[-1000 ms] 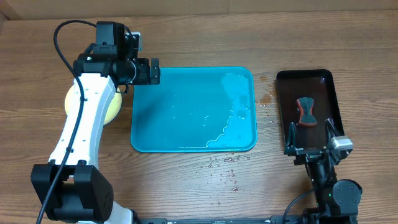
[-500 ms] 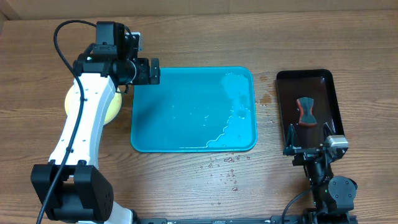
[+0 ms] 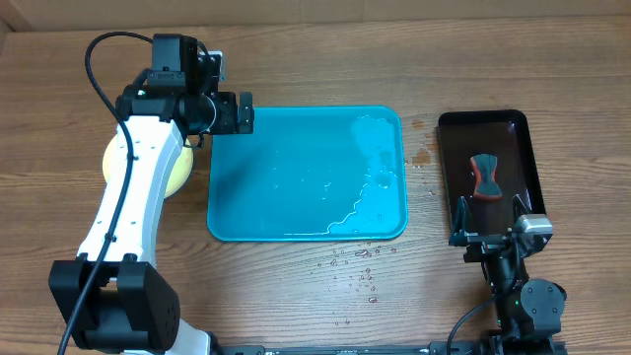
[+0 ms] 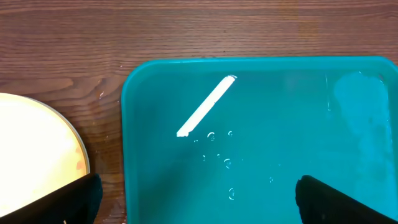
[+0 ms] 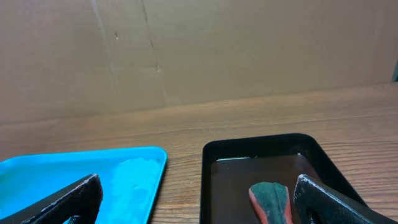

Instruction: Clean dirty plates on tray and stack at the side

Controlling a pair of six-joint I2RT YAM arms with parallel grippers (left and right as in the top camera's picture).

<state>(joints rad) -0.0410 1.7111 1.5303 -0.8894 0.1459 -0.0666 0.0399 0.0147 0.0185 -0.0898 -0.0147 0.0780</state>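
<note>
The turquoise tray (image 3: 306, 173) lies mid-table, wet, with no plate on it; it also shows in the left wrist view (image 4: 261, 124) and the right wrist view (image 5: 81, 171). A stack of plates (image 3: 175, 170) with a yellow-green rim sits left of the tray, mostly hidden under my left arm; its top face shows pale in the left wrist view (image 4: 34, 149). My left gripper (image 3: 233, 113) is open and empty over the tray's far left corner. My right gripper (image 3: 490, 219) is open and empty at the near end of the black tray.
A narrow black tray (image 3: 483, 173) at the right holds dark liquid and a red-and-green sponge (image 3: 484, 176), also in the right wrist view (image 5: 273, 199). Water drops (image 3: 360, 266) lie on the wood in front of the turquoise tray. A cardboard wall (image 5: 199, 50) stands behind the table.
The right arm shifted slightly between one second and half a second ago, then stayed still. The left arm has not moved.
</note>
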